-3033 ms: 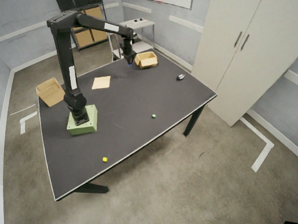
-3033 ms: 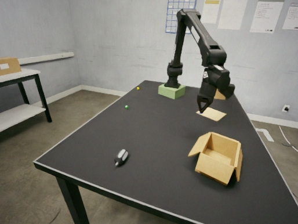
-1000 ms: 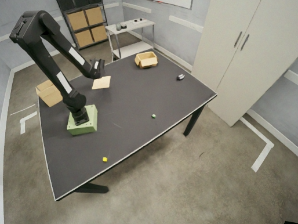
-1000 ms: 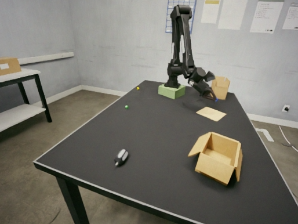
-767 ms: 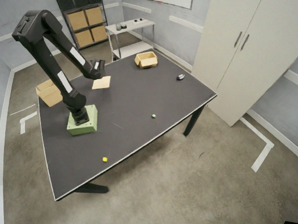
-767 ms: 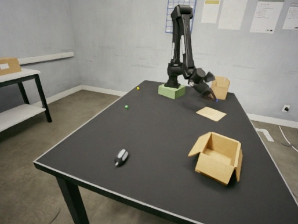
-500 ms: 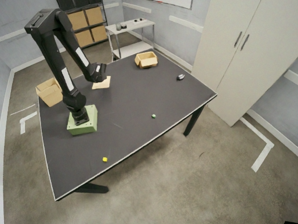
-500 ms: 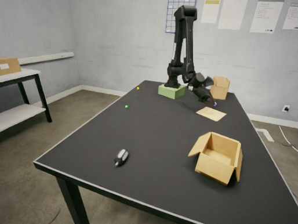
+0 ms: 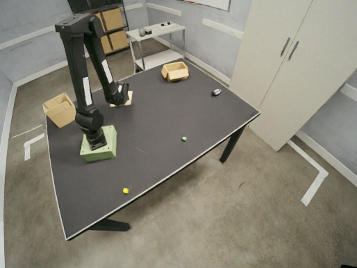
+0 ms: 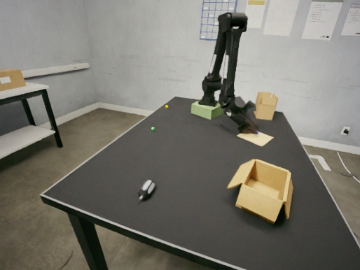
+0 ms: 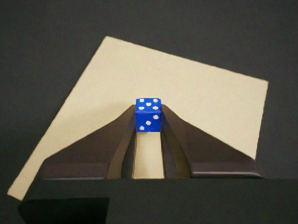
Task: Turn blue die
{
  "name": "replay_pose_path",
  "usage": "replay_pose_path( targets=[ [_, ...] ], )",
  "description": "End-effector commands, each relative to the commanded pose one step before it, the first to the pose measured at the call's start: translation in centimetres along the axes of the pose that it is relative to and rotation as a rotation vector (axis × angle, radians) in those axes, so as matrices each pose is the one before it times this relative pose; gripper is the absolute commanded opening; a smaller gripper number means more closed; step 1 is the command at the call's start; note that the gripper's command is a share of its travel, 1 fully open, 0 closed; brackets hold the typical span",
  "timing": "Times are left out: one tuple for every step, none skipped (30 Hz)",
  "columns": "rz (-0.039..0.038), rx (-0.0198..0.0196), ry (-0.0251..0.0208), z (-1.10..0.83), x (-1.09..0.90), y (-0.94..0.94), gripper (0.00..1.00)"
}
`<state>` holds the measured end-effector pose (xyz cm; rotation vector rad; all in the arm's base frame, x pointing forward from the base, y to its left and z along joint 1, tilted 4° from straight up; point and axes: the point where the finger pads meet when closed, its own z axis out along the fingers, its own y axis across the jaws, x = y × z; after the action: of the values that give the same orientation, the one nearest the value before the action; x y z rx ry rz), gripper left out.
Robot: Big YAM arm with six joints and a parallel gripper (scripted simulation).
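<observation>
My gripper (image 11: 148,112) (image 9: 119,103) (image 10: 253,131) is shut on the blue die (image 11: 148,114) and holds it low over the tan mat (image 11: 210,95) (image 9: 129,101) (image 10: 259,139). In the wrist view the die shows white pips on two faces, several on each; I cannot read which number is on top. In the top and exterior views the die is hidden by the fingers. A green die (image 9: 184,139) (image 10: 153,129) lies on the table toward the front edge. A yellow die (image 9: 126,190) (image 10: 167,106) lies near the table's front left edge.
An open cardboard box (image 9: 175,71) (image 10: 263,189) stands at the table's far side. A second box (image 9: 60,109) (image 10: 265,105) sits near the arm's green base (image 9: 98,144) (image 10: 206,110). A small grey mouse-like object (image 9: 216,91) (image 10: 146,189) lies on the table.
</observation>
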<state>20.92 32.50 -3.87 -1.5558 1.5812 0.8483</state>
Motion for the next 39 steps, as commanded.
replay_pose_path(
  targets=[
    [-0.03162,0.02119,-0.03358,0.410,-0.532,-1.005,0.11],
    [-0.00031,0.00068,-0.00048,0.036,0.028,-0.041,0.11],
    [-0.00025,0.00031,-0.00026,0.019,0.016,-0.020,0.11],
    [-0.01042,0.00679,-0.01174,-0.101,-0.608,-0.261,0.11],
    [0.00000,0.00000,0.00000,0.000,0.000,0.000,0.11],
    [0.00000,0.00000,0.00000,0.000,0.000,0.000,0.11],
    [-0.00091,0.00090,-0.00085,-0.107,-0.071,0.046,0.11],
    [0.00173,-0.00111,0.00196,-0.068,0.084,0.108,0.11],
    [0.00094,-0.00061,0.00107,-0.037,0.046,0.059,0.11],
    [0.00004,-0.00003,0.00005,-0.002,0.002,0.003,0.11],
    [0.00000,0.00000,0.00000,0.000,0.000,0.000,0.11],
    [0.00000,0.00000,0.00000,0.000,0.000,0.000,0.11],
    [0.00000,0.00000,0.00000,0.000,0.000,0.000,0.11],
    [0.00000,0.00000,0.00000,0.000,0.000,0.000,0.11],
    [0.00000,0.00000,0.00000,0.000,0.000,0.000,0.11],
    [0.00000,0.00000,0.00000,0.000,0.000,0.000,0.11],
    [0.00000,0.00000,0.00000,0.000,0.000,0.000,0.11],
    [0.00000,0.00000,0.00000,0.000,0.000,0.000,0.11],
    [0.00000,0.00000,0.00000,0.000,0.000,0.000,0.11],
    [0.00000,0.00000,0.00000,0.000,0.000,0.000,0.11],
    [0.00000,0.00000,0.00000,0.000,0.000,0.000,0.11],
    [0.00000,0.00000,0.00000,0.000,0.000,0.000,0.11],
    [0.00000,0.00000,0.00000,0.000,0.000,0.000,0.11],
    [0.00000,0.00000,0.00000,0.000,0.000,0.000,0.11],
    [0.00000,0.00000,0.00000,0.000,0.000,0.000,0.11],
    [0.00000,0.00000,0.00000,0.000,0.000,0.000,0.11],
    [0.00000,0.00000,0.00000,0.000,0.000,0.000,0.11],
    [0.00000,0.00000,0.00000,0.000,0.000,0.000,0.11],
    [0.00000,0.00000,0.00000,0.000,0.000,0.000,0.11],
    [0.00000,0.00000,0.00000,0.000,0.000,0.000,0.11],
    [0.00000,0.00000,0.00000,0.000,0.000,0.000,0.11],
    [0.00000,0.00000,0.00000,0.000,0.000,0.000,0.11],
    [0.00000,0.00000,0.00000,0.000,0.000,0.000,0.11],
    [0.00000,0.00000,0.00000,0.000,0.000,0.000,0.11],
    [0.00000,0.00000,0.00000,0.000,0.000,0.000,0.11],
    [0.00000,0.00000,0.00000,0.000,0.000,0.000,0.11],
    [0.00000,0.00000,0.00000,0.000,0.000,0.000,0.11],
    [0.00000,0.00000,0.00000,0.000,0.000,0.000,0.11],
    [0.00000,0.00000,0.00000,0.000,0.000,0.000,0.11]
  ],
)
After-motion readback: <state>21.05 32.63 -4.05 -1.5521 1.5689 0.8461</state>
